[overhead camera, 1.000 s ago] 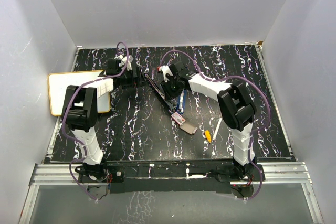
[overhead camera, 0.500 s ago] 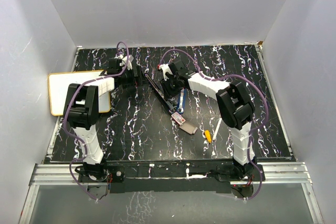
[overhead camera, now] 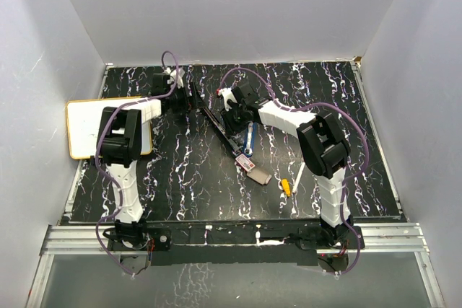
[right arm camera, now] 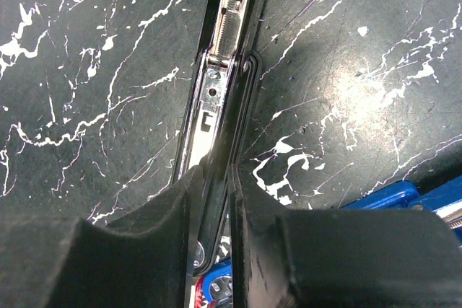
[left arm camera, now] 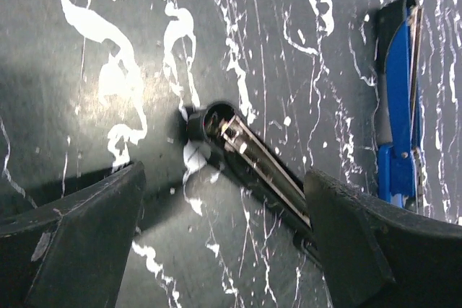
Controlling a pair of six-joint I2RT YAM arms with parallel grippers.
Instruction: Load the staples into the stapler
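Pinching the black stapler (right arm camera: 225, 48) by its thin, glossy metal channel, the right gripper (right arm camera: 220, 185) has its matte black pads pressed onto it. The left gripper (left arm camera: 224, 178) is spread wide around the black stapler's rounded far tip. A blue stapler (left arm camera: 397, 91) lies beside the black stapler. The flat red-and-white cardboard staples box (overhead camera: 247, 164) sits at its near end.

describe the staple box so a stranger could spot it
On the black marbled table, find the blue stapler near the middle, beside the opened black stapler. Just nearer the arm bases lies the staple box: small, flat, red and white with a tan tray poking out, shorter than either stapler and boxier than the white pen on its right.
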